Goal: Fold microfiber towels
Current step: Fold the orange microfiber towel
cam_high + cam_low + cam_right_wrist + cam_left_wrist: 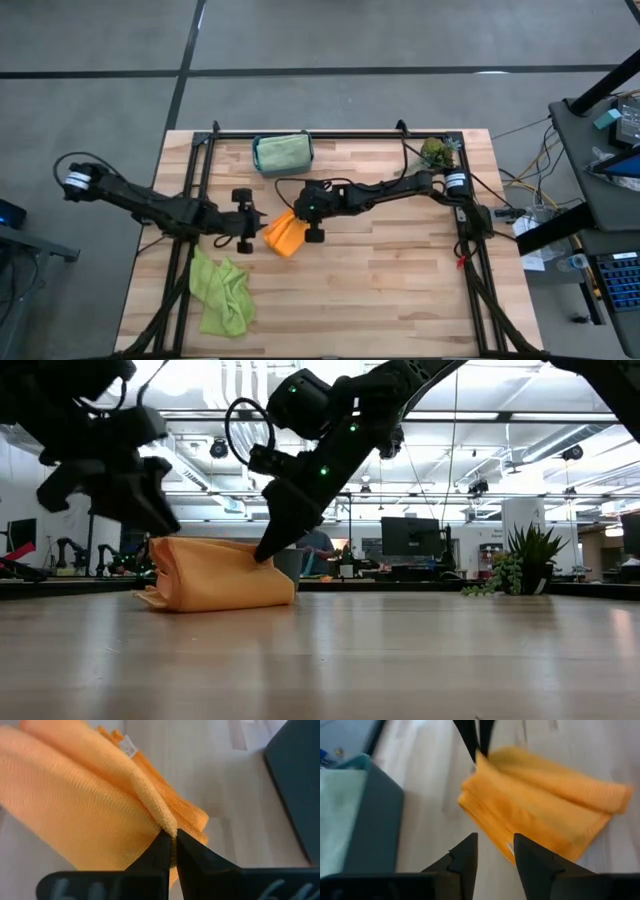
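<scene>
An orange towel lies folded in a thick bundle on the wooden table, near its middle. My right gripper reaches in from the table's right side and is shut on the towel's upper layer. My left gripper hovers just left of the bundle, open, with nothing between its fingers. A lime green towel lies crumpled at the near left. A pale sage green towel sits in the teal bin at the far edge. My right gripper pinches a rounded fold at the top edge of the orange towel between its two fingertips. The fingers slant down from the table's right side. The fold is drawn up a little; the rest of the bundle rests on the table.
A small plant sprig stands at the far right corner. A black frame runs along the table's far edge and sides. Bare wood stretches across the near middle and near right.
</scene>
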Motion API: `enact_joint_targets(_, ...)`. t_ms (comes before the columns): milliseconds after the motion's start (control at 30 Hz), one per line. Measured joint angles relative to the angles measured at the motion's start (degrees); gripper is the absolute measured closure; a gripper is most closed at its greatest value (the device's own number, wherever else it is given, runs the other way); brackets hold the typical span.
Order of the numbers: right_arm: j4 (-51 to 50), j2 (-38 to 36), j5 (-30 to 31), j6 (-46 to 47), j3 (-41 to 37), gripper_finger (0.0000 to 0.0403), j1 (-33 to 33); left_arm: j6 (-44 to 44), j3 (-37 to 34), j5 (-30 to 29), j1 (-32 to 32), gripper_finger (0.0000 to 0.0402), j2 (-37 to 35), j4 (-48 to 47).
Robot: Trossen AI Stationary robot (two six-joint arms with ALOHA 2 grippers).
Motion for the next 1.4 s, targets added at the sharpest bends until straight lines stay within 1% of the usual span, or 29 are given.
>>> enact_joint_targets(167, 2.8, 0.7, 0.1, 0.0, 0.0, 0.0392, -0.5, 0.0, 0.0, -1.0, 0.0, 0.0290, -4.4, 1.7)
enact_joint_targets(333, 4.7, 2.8, 0.1, -0.1, 0.0, 0.0392, -0.9, -0.5, -0.8, -1.1, 0.0, 0.0290, -4.0, 1.9)
enact_joint_targets(533, 5.6, 4.3, 0.1, 0.0, 0.8, 0.0392, -1.1, -0.4, -1.7, -0.2, 0.0, 0.0290, 2.5, 8.1)
enact_joint_targets(700, 5.9, 4.4, 0.2, 1.2, 0.8, 0.0392, -1.2, -0.5, -2.2, -0.1, 0.1, 0.0290, 9.2, 9.0)
enact_joint_targets(800, 5.7, 4.4, 0.2, 2.0, 0.8, 0.0392, -1.3, -0.5, -2.8, -0.1, 0.1, 0.0290, 13.6, 12.3)
enact_joint_targets(1000, 5.8, 4.4, 0.2, 3.5, 0.8, 0.0389, -1.3, -0.5, -2.9, -1.2, 0.8, 0.0290, 21.4, 14.0)
enact_joint_targets(1067, 5.7, 4.4, 0.2, 3.8, 0.8, 0.0379, -1.3, -0.6, -2.8, -1.6, 1.0, 0.0290, 22.6, 14.4)
enact_joint_targets(1200, 5.5, 4.4, 0.2, 5.2, 0.8, 0.0338, -1.4, -0.5, -2.7, -1.9, 1.3, 0.0290, 22.8, 14.1)
enact_joint_targets(1300, 4.7, 4.3, 0.2, 6.5, 1.2, 0.0302, -1.6, -0.2, -2.7, -1.8, 1.3, 0.0290, 20.6, 11.1)
enact_joint_targets(1400, 1.5, 4.3, 0.2, 6.4, 3.2, 0.0271, -1.9, -0.2, -2.4, -1.7, 1.3, 0.0290, 17.1, 7.2)
